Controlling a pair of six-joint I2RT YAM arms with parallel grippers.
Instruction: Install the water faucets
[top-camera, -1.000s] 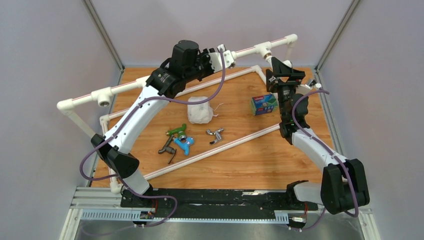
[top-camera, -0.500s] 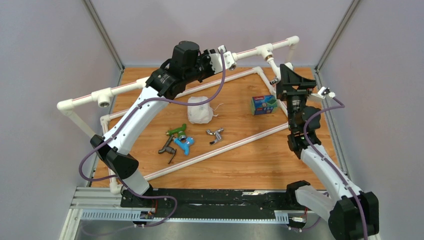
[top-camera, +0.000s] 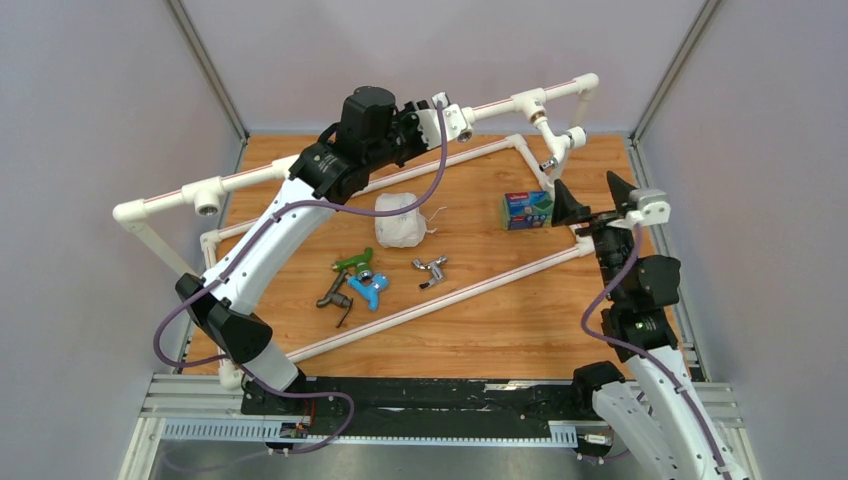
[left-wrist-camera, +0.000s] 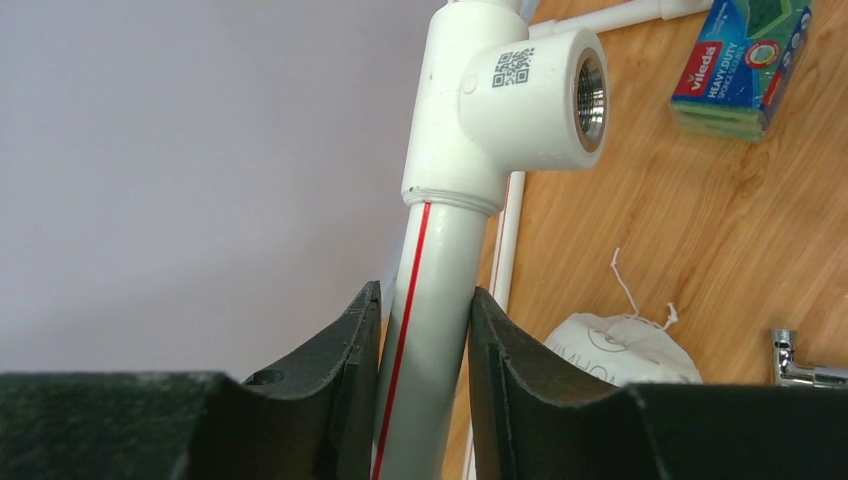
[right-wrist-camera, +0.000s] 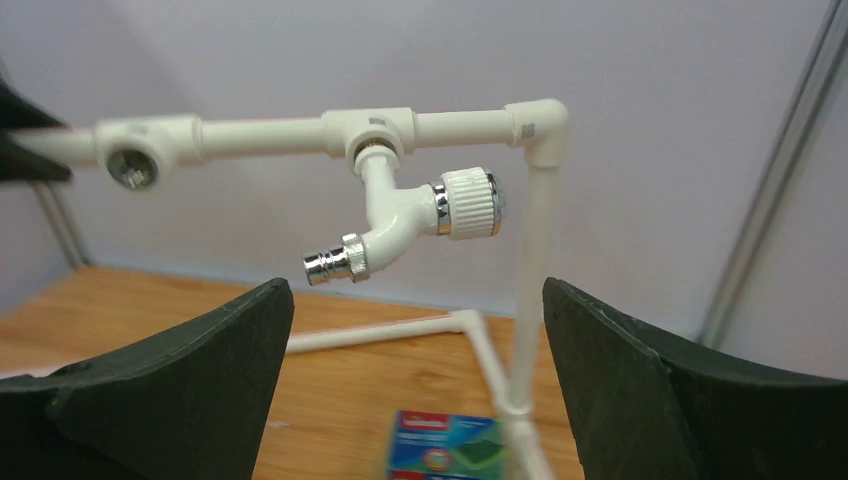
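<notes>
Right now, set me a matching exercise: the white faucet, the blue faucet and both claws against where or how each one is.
1 white faucet
2 blue faucet
3 left claw
4 right claw

A open, holding nothing
B lying on the table
C closed around the white pipe
D mounted on a pipe tee

Pairs: 1-D, 2-B, 3-C, 4-A

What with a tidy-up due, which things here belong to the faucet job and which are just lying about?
Job: white faucet, already on the pipe frame; green faucet, blue faucet, dark grey faucet and chrome faucet, on the table; left gripper, shut on the pipe frame.

Lying about: sponge pack; white pouch.
</notes>
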